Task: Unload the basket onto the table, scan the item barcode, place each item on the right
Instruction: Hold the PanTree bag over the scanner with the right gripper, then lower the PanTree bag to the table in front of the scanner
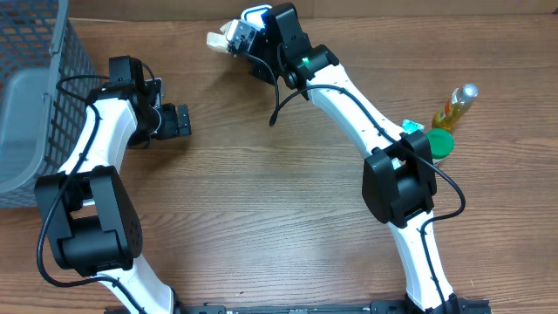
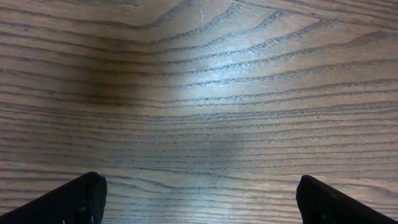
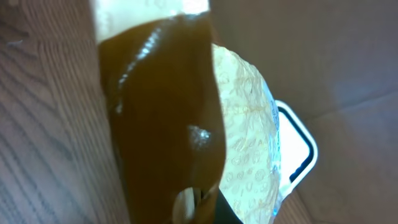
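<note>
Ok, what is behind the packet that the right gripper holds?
A white, dark-rimmed device, probably the scanner, shows at the right edge of the packet; the rest of it is covered.

Two arms are seen, each built of rounded white shells joined by bulky black joint housings. On the left arm [image 1: 98, 122] a thin black cable [image 1: 39, 249] is curved out beside the large black housing [image 1: 91, 222]. On the right arm [image 1: 353, 109] a similar cable [image 1: 281, 103] is looped under the black wrist block, and another [image 1: 453, 196] is bowed out beside its own housing [image 1: 399, 179]. A small green light [image 1: 306, 61] is shown on that wrist block. The left pincer [image 1: 179, 120] is black; its fingers [image 2: 68, 202] are matte, with blunt angled tips.
</note>
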### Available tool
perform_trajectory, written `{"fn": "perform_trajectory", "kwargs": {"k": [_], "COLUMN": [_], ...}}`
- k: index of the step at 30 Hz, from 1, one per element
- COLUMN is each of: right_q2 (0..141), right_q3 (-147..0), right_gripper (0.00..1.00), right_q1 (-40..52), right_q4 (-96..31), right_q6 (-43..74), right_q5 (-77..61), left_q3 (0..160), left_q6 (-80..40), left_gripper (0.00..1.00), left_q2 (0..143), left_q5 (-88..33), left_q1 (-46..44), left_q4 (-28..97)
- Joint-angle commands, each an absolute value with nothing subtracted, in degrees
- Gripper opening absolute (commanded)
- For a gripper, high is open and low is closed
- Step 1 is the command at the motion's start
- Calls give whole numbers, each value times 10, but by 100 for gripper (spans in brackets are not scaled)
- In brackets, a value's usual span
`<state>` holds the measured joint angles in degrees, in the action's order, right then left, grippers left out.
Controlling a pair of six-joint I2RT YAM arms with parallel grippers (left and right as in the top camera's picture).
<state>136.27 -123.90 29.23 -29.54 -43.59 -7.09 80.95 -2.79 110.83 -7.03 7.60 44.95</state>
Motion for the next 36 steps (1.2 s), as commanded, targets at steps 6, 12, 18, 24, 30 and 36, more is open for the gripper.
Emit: {"fn": "perform_trajectory", "kwargs": {"k": [6, 12, 18, 24, 30, 36], "right_q2": [1366, 1366, 1377, 1402, 1394, 1369], "right_q3": [-1241, -1241, -1241, -1241, -1242, -1242], "right_gripper": [8, 8, 8, 7, 4, 4], "right_q1": [284, 284, 284, 284, 284, 284], "right_q4": [-260, -258, -250, -236, -232, -232], "right_q6": [-402, -402, -375, -375, -353, -343], "right_q5": [-77, -78, -78, -78, -78, -78], "left_q3": [819, 819, 819, 819, 819, 819], "left_q6": [-19, -19, -19, -19, -19, -19], "left_gripper": [100, 100, 100, 100, 100, 100], "left_q2": [1116, 1116, 1116, 1116, 1116, 1116], "left_q5": [-69, -69, -69, -69, -69, -69], "left_q1": [74, 74, 74, 74, 74, 74], "left_q4": [448, 448, 448, 448, 448, 448]}}
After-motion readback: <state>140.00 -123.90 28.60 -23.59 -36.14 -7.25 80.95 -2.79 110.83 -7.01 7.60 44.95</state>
